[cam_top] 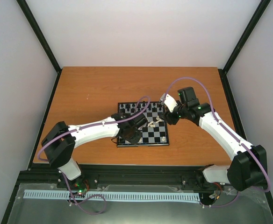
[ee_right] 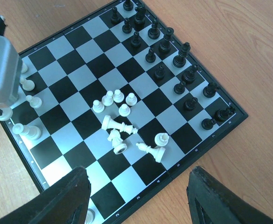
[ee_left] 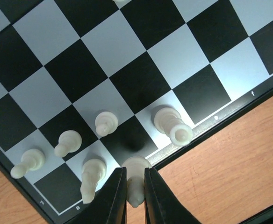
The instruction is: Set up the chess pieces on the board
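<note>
Plainly, the board (cam_top: 156, 135) is a small checker of black and pale grey squares with a thin black rim, lying mid-table (cam_top: 89, 93). Black pieces (ee_right: 160, 51) stand in roughly two rows along one edge. Cream pieces are scattered. A loose heap (ee_right: 122, 130) sits mid-board with several tipped on their sides, and small pawns (ee_right: 113, 98) stand upright just beside it. The left gripper (ee_left: 135, 171) is clenched on one cream piece (ee_left: 136, 196) at the opposite edge, pinched between its fingers (ee_left: 115, 196), base over a rim-side square. Three pawns (ee_left: 67, 142) and two taller cream pieces (ee_left: 173, 126) stand near it. The right gripper (ee_right: 139, 186) hangs above the board, jaws spread wide and holding nothing, with the heap ahead of them.
</note>
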Motion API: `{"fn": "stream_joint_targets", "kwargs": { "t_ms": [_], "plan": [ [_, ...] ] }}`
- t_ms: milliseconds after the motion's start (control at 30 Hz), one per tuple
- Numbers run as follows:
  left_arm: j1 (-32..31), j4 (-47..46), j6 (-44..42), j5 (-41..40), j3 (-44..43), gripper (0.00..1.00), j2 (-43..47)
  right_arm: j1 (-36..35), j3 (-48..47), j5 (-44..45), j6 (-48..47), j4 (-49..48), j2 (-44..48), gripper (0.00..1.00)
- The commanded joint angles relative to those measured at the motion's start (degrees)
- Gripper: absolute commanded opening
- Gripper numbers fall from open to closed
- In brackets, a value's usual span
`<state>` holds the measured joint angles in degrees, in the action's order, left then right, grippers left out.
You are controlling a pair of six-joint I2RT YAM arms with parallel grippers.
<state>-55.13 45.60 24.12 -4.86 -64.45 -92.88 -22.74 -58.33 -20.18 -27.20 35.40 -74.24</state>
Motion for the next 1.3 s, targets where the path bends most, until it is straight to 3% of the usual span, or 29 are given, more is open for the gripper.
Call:
{"fn": "stream_joint_targets", "kwargs": {
  "t_ms": [0, 300, 467, 833, 1067, 1167, 1267],
  "plan": [
    [-0.41, -2.11, -0.51, -0.05, -0.51, 0.10, -2.21, 0.60, 0.05, -0.62, -0.61, 0.71, 0.40, 0.58],
    [-0.41, -1.81, -0.52, -1.75, -0.36, 0.11, -4.32, 0.59, 0.13, -0.82, -0.79, 0.71, 0.32, 0.58],
    [-0.41, -2.44, -0.13, -0.81, -0.32, 0.20, -4.16, 0.64, 0.07, -0.80, -0.90, 0.79, 0.28, 0.58],
    [-0.41, 0.43, 0.60, -1.84, -1.25, 0.22, 1.84, 0.59, 0.05, -1.32, -0.89, 0.92, 0.32, 0.58],
    [-0.41, 10.34, -0.27, -8.99, -8.96, 0.42, 13.91, 0.59, -2.38, -4.10, -2.55, 4.11, -0.76, 0.57],
    [-0.33, 11.10, -3.83, -13.88, -9.87, 0.67, 20.95, 0.39, -3.98, -6.37, -2.84, 5.21, -2.34, 0.56],
    [-0.01, 7.72, -5.95, -22.77, -5.42, 0.91, 27.59, -0.89, -6.02, -6.95, -2.67, 6.04, -5.07, 0.55]
  ]
}}
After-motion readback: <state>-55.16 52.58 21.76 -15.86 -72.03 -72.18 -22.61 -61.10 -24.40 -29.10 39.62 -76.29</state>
